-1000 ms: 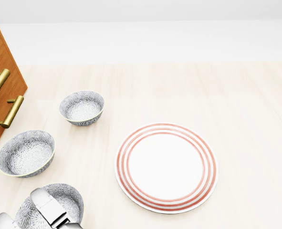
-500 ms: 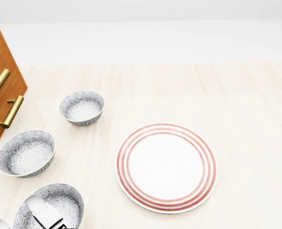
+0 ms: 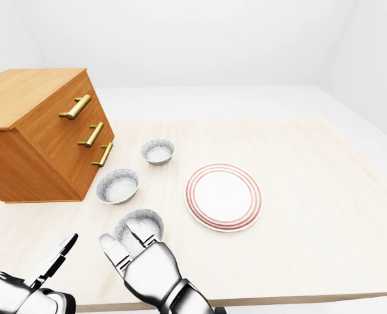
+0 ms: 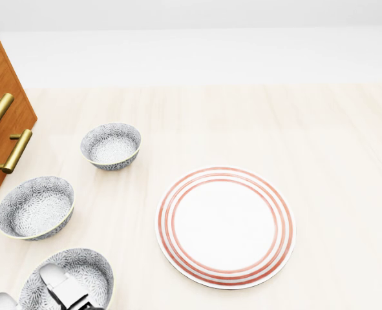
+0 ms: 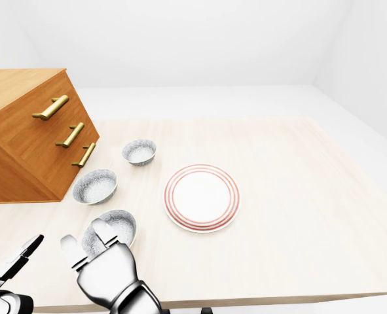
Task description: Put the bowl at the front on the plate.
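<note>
Lowest of a row of three patterned grey bowls, the front bowl (image 4: 90, 271) stands at the bottom left of the head view. To its right lies the white plate with red rings (image 4: 224, 226), with nothing on it. My right hand (image 3: 124, 235) reaches in from the bottom of the left-eye view. Its fingers (image 4: 58, 279) are stretched over the bowl's near rim, open and not closed round it. Only the edge of my left hand (image 3: 54, 260) shows at the bottom left, one finger extended and holding nothing.
The two other patterned bowls (image 4: 35, 206) (image 4: 111, 145) stand in a line above the front one. A wooden chest of drawers with brass handles (image 3: 42, 131) fills the left side. The table's near edge (image 3: 298, 297) runs along the bottom of the left-eye view.
My right hand's fingers have drawn back slightly toward the bottom edge of the head view. The bowls and the plate have not moved.
</note>
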Controlling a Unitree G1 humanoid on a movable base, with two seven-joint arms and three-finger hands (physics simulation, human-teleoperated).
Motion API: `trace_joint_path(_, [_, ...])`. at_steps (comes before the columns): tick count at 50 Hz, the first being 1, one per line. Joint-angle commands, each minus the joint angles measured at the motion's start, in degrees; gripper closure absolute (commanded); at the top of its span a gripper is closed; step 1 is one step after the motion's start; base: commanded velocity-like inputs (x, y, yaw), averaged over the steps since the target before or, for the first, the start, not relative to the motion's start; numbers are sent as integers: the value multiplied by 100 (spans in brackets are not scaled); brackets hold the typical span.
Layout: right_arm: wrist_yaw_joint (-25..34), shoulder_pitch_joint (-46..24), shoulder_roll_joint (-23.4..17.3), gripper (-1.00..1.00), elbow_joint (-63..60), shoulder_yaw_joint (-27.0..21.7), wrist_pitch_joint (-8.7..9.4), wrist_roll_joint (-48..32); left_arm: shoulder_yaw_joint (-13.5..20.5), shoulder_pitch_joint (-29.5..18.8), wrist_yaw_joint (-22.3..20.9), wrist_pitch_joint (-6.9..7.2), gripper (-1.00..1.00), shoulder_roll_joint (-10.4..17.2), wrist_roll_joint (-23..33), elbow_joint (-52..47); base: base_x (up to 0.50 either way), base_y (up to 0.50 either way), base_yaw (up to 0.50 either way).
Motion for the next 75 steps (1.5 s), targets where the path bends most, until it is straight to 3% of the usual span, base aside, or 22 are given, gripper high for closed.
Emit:
trace_joint_path(1, [-303,4,-27,-100,130,-61,0,307,12,-15,0,0,-100,-7,-177,-58,0,0,0])
trace_joint_path(7, [-751,-3,-67,-100,80,-84,0,682,45,24,0,0,-100,-43,-201,-222,0,0,0])
trace_joint_path(10, [-629,-265,84,-100,392,-21,0,708,31,5,0,0,-100,-35,-183,-137,0,0,0])
trace_joint_path(30, [-622,-217,136,-100,416,-87,0,651,25,9,0,0,-100,-30,-186,-137,0,0,0])
trace_joint_path(45, [-1043,-65,-23,-100,682,-293,0,1276,-8,-40,0,0,-100,3,-142,-21,0,0,0])
trace_joint_path(58, [-826,-152,11,-100,807,-179,0,507,14,3,0,0,-100,-13,-193,-150,0,0,0])
trace_joint_path(67, [-731,-166,107,-100,1296,-351,0,-132,17,-9,0,0,-100,-17,-217,-135,0,0,0])
trace_joint_path(75, [-1161,-22,104,-100,1303,-505,0,8,54,14,0,0,-100,-50,-246,-242,0,0,0])
